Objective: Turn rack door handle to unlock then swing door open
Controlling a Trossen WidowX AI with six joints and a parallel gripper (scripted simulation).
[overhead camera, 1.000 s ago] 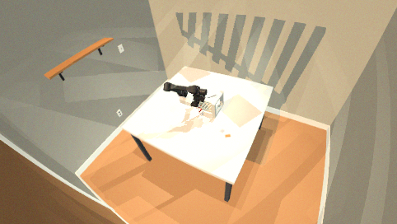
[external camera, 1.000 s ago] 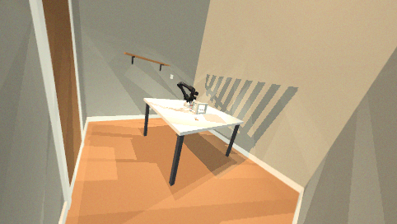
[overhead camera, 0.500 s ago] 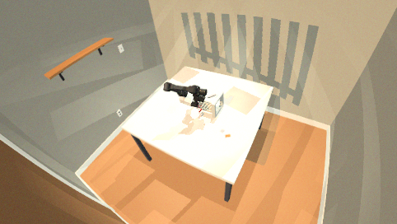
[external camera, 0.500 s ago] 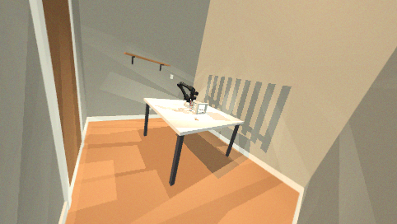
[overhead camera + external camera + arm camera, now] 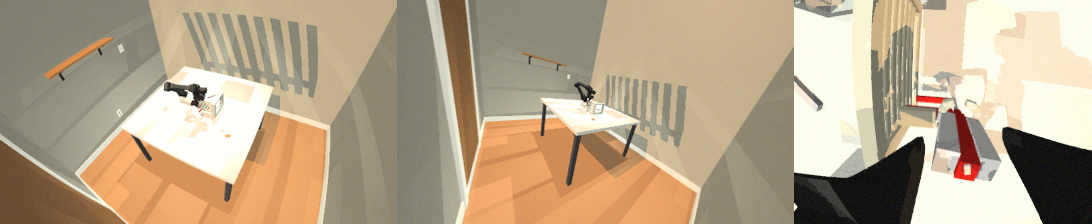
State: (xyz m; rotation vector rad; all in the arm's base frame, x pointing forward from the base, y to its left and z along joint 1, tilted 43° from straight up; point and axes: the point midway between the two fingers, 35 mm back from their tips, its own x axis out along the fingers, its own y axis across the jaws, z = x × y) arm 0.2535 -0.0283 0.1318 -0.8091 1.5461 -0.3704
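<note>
The upright handle [image 5: 988,152] is grey with a red strip and stands between the fingers in the wrist view, with a gap on each side. Its red part [image 5: 200,110] [image 5: 587,105] shows small in the top and exterior views. My gripper [image 5: 963,137] is open around the handle, holding nothing. The pale slatted panel [image 5: 896,70] [image 5: 205,106] stands left of the handle in the wrist view. The grey-rimmed frame [image 5: 214,108] [image 5: 594,109] stands beside it on the table. Which part is the door, and its exact angle, I cannot tell. Red bars [image 5: 933,100] lie behind the handle.
The white table [image 5: 165,123] [image 5: 578,127] carries the arm [image 5: 181,88] [image 5: 583,88]. A small orange piece [image 5: 227,135] [image 5: 593,119] lies toward one side. A thin dark rod [image 5: 809,93] lies beyond the slatted panel. Patchy light and shadow cover the tabletop.
</note>
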